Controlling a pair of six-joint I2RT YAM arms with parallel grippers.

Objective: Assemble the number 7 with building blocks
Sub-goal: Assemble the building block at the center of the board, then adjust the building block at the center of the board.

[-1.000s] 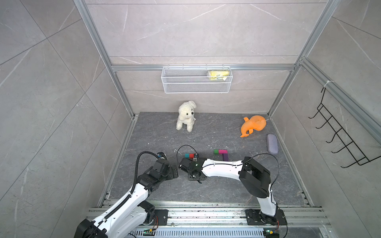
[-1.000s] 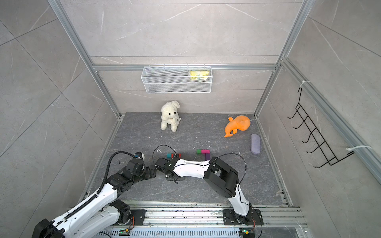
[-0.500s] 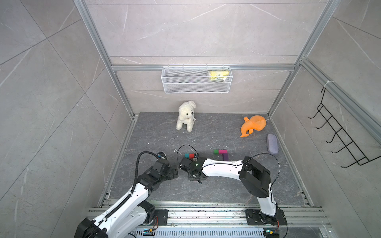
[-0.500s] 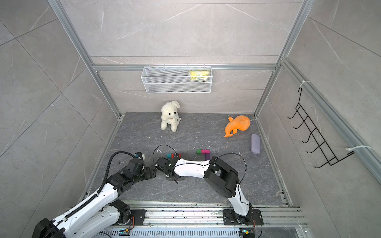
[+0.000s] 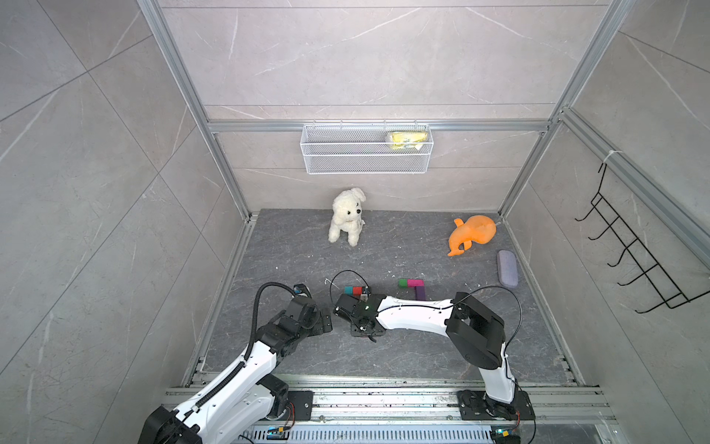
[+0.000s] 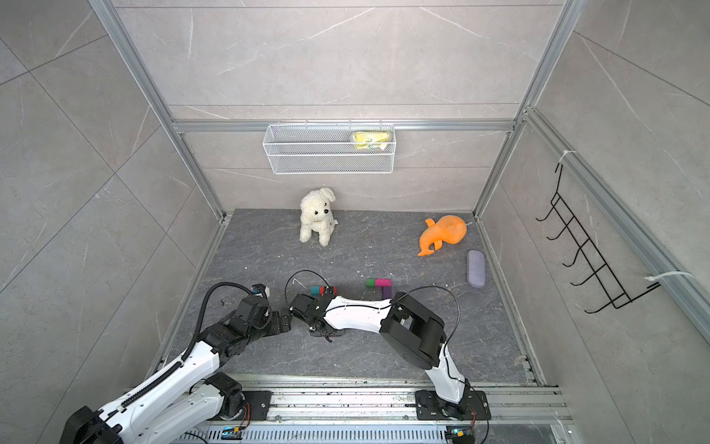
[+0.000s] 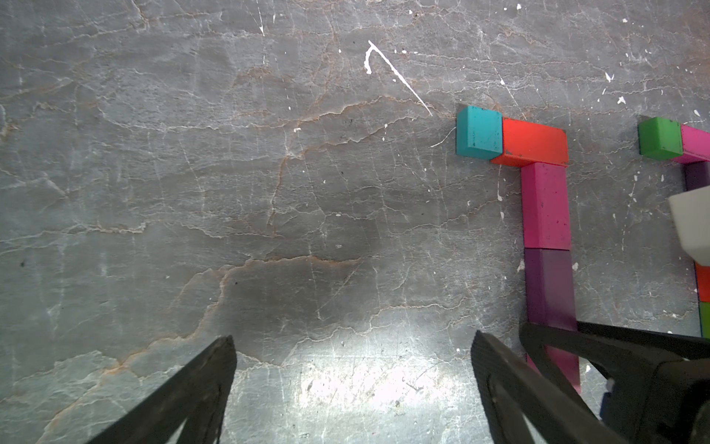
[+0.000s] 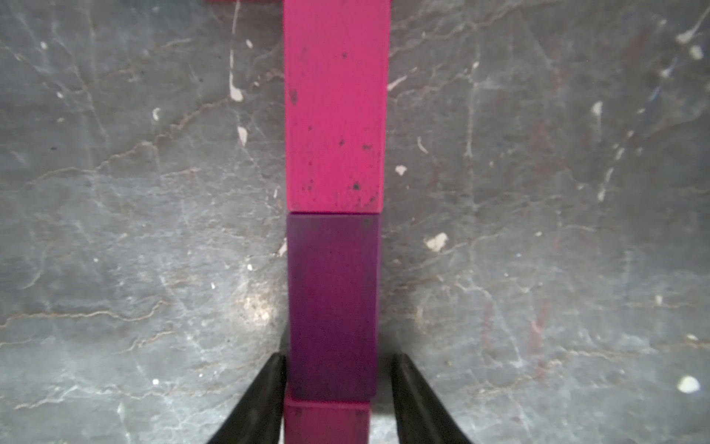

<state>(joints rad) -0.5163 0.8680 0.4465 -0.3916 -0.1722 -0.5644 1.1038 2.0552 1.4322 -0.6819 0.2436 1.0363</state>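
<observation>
The magenta-pink rectangular block (image 8: 334, 107) ahead of the right gripper (image 8: 339, 359) looks matt and painted, speckled with dark scuffs. The purple rectangular block (image 8: 332, 307) between its black matt plastic fingers (image 8: 261, 403) looks smoother. The grey veined stone-look floor (image 8: 134, 230) beneath is rough and white-flecked.

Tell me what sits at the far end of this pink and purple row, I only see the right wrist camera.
Observer: A red block joins that end, and a teal block touches its side, making the top bar.
Operator: Where is the left gripper?
Observer: The left gripper is open over bare floor beside the stem, holding nothing.
Operator: Any other blocks?
Observer: A green block starts a separate group, on the side toward the grey case.
</observation>
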